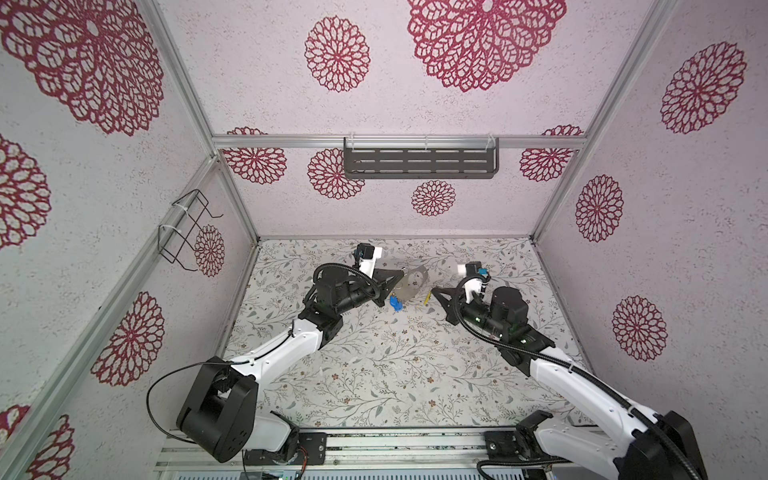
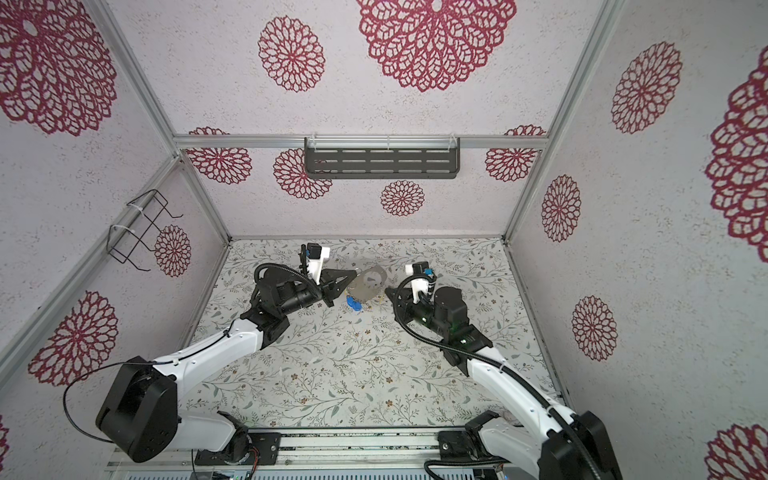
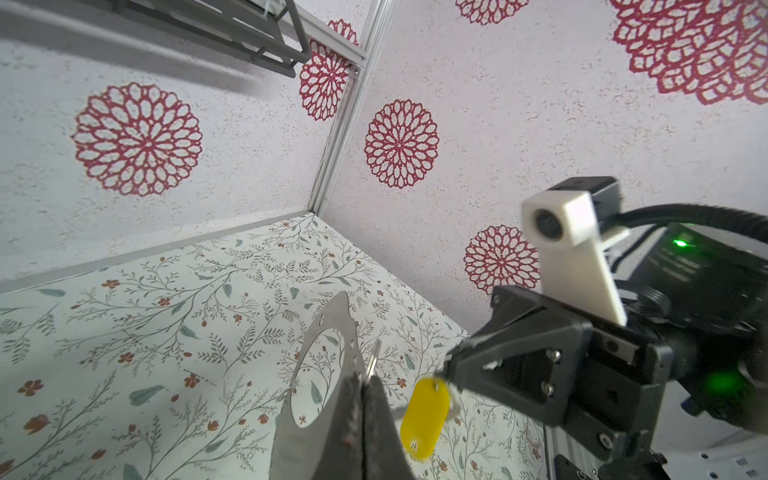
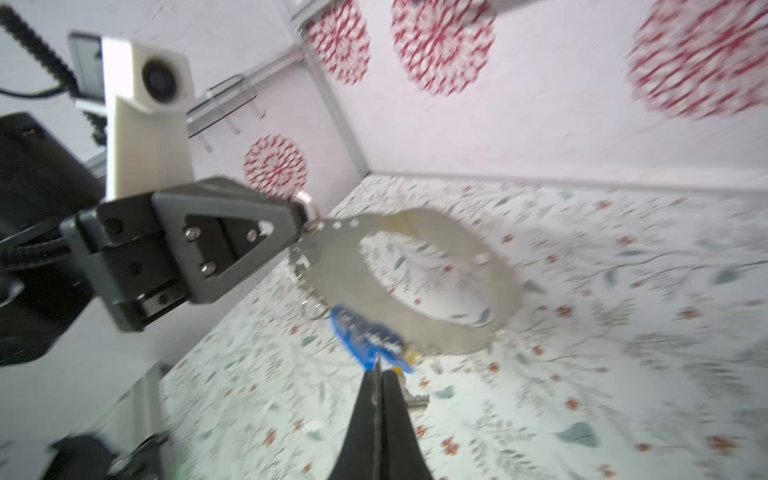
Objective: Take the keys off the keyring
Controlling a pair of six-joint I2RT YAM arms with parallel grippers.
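**A:** How far are you getting with the keys?

**B:** I am holding the keyring (image 1: 412,279) in the air, above the desk (image 1: 374,374) and toward the back wall. My left pincer (image 1: 402,272) is pressing together on one end of the band, where a small silver ring (image 3: 374,357) is sticking out. My right pincer (image 3: 446,371) is pinching the top of a yellow key (image 3: 426,415), which is hanging just beside the band. I am judging that this key is coming free. The blue keys (image 1: 395,302) are hanging in a bunch under the band, so most of the work is remaining.

**A:** What are you not seeing well?

**B:** I am not managing to tell if the yellow key's own ring is already off the band. I cannot tell if my left pincer is gripping the band itself or only that small ring. The right wrist view is blurring, so I am not counting the blue keys.
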